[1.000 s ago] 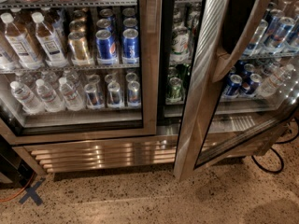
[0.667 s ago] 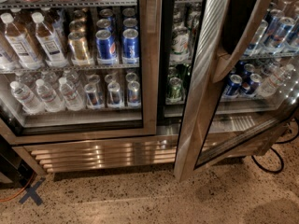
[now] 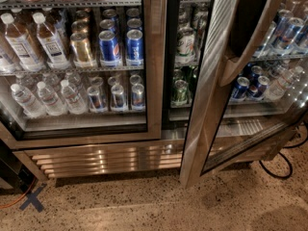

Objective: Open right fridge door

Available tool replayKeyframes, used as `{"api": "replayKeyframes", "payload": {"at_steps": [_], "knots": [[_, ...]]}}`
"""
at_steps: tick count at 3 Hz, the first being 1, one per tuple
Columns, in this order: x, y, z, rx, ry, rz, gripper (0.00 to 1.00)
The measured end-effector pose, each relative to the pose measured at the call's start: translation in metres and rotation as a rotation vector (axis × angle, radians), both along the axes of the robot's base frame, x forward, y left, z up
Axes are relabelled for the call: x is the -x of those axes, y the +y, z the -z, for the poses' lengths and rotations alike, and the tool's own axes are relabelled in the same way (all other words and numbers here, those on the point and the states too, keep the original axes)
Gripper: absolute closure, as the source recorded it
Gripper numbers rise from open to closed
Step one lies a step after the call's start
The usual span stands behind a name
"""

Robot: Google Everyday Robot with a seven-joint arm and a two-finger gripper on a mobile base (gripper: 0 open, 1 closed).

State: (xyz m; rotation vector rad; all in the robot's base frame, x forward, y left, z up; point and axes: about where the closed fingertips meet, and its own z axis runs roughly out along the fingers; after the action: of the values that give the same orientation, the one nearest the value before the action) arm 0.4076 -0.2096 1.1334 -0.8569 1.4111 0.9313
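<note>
The fridge [image 3: 106,160] is a two-door steel drinks cooler with a louvred grille at its base. The right fridge door [image 3: 207,124] stands swung out toward me, its ribbed inner edge and steel frame facing me, with cans seen through its glass. Its curved steel handle [image 3: 250,47] runs up to the top right. A gap [image 3: 248,13] appears as a dark shape at the top right, between the door's ribbed edge and the handle. The left door [image 3: 155,57] is shut, with water bottles [image 3: 43,97] and cans [image 3: 118,44] behind it.
Speckled floor lies in front of the fridge, with a blue tape cross [image 3: 32,198] at the lower left. A black cable [image 3: 284,165] loops on the floor at the right, behind the open door. A dark object [image 3: 9,172] and an orange cord [image 3: 14,203] sit at the far left.
</note>
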Motion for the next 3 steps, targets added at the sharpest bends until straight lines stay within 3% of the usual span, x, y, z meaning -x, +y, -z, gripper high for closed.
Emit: {"api": "replayKeyframes", "payload": {"at_steps": [1, 3], "knots": [[0.0013, 0.0025, 0.0006, -0.018, 0.013, -0.032, 0.3], [0.007, 0.0119, 0.0027, -0.035, 0.042, -0.081, 0.38]]}}
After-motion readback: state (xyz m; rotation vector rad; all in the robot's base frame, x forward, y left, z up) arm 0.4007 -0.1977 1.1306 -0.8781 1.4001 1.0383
